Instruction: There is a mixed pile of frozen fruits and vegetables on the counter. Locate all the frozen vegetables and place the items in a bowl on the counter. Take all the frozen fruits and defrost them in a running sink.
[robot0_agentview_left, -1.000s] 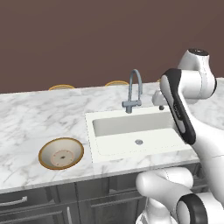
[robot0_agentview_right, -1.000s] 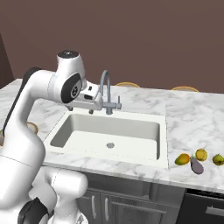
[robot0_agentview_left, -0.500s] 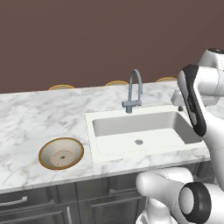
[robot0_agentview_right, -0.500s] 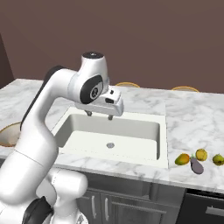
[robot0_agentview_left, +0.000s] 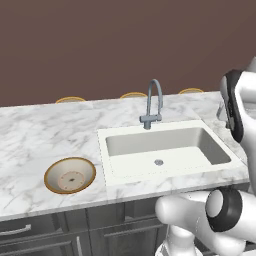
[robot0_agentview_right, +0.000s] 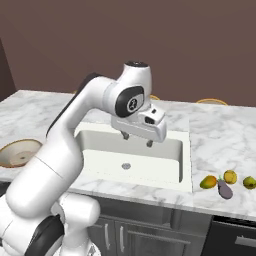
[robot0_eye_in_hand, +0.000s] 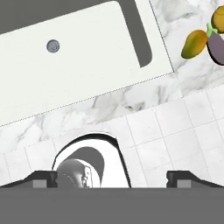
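Note:
My gripper (robot0_agentview_right: 136, 139) hangs open and empty over the white sink (robot0_agentview_right: 100, 142), above the basin's front part. To the right, on the marble counter (robot0_agentview_right: 220, 135), lies the pile: a purple eggplant (robot0_agentview_right: 224, 189), a rounded yellow-orange vegetable (robot0_agentview_right: 230, 176), and two oval fruits (robot0_agentview_right: 208, 182) (robot0_agentview_right: 249, 182). The hand view looks down on the sink (robot0_eye_in_hand: 87, 52) and its drain (robot0_eye_in_hand: 53, 45), with one fruit (robot0_eye_in_hand: 194, 43), the rounded yellow-orange piece and the eggplant (robot0_eye_in_hand: 216, 46) at the upper right; my fingertips (robot0_eye_in_hand: 43, 177) stand far apart. The tan-rimmed bowl (robot0_agentview_left: 70, 175) sits empty left of the sink.
A grey gooseneck tap (robot0_agentview_left: 152, 102) stands behind the basin. Three thin tan-rimmed discs (robot0_agentview_left: 70, 100) (robot0_agentview_left: 133, 94) (robot0_agentview_left: 191, 91) lie along the counter's back edge by the brown wall. Dark cabinets (robot0_agentview_left: 50, 240) run below the counter, and pale floor tiles (robot0_eye_in_hand: 175, 131) show in the hand view.
The arm has swung to the right, away from the tap, carrying the gripper across the sink toward the fruit side. The jaws stayed open.

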